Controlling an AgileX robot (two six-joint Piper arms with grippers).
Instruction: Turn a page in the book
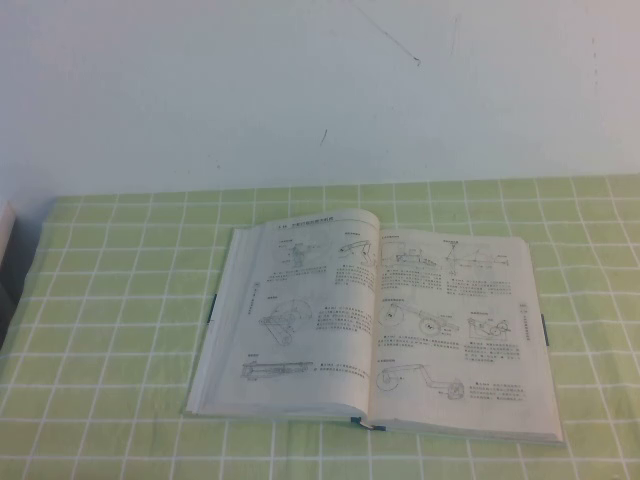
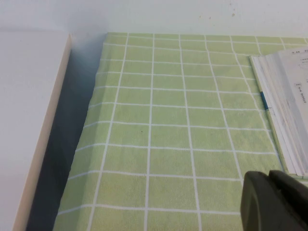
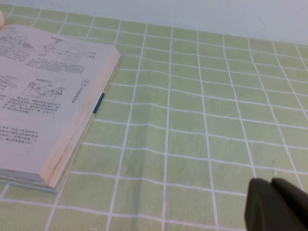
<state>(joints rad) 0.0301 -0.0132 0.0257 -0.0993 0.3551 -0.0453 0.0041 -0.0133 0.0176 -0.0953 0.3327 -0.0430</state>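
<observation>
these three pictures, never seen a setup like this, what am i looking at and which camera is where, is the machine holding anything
This is a robot with two arms, seen through three cameras at one moment. The high view looks down from a raised camera on the robot's own side. It shows an open book lying flat on a table covered by a green checked cloth; neither arm shows in it.

The other two cameras sit on the arms' wrists. In the left wrist view, the dark shape in the corner is the left gripper, above the cloth beside the book's left edge. In the right wrist view, the right gripper is above the cloth to the right of the book, its jaws shut.

Nothing is held, and neither gripper touches the book. No page is lifted yet.
</observation>
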